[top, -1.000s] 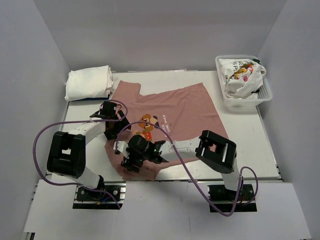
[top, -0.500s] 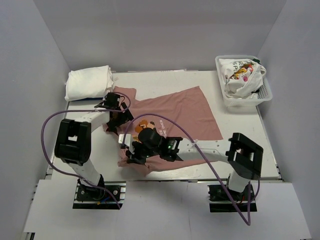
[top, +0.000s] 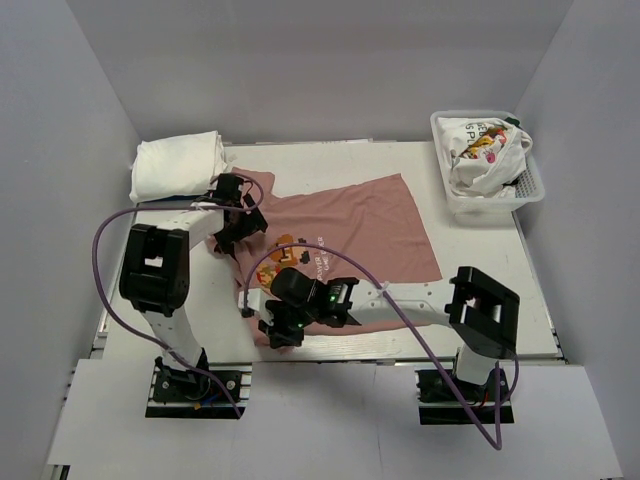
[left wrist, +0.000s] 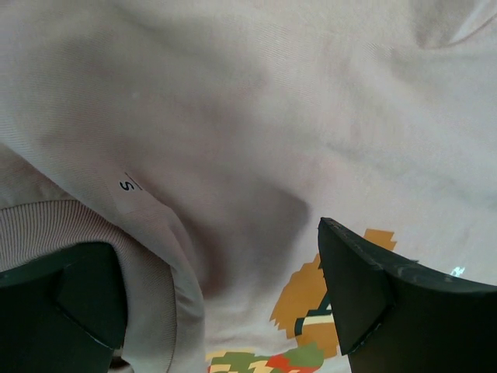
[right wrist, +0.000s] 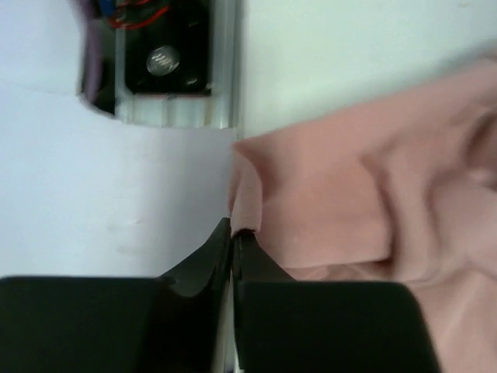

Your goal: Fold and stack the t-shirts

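Currently, the right tool [right wrist: 233, 233] is clamped on a near corner of the pink t-shirt [top: 365, 225], likely to fold it. The left tool [left wrist: 221, 264] rests spread apart at the collar on the bench [top: 490, 290].

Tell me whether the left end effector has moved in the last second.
Yes. The left end effector has shifted up the top view, closer to the folded white t-shirts, which stayed put.
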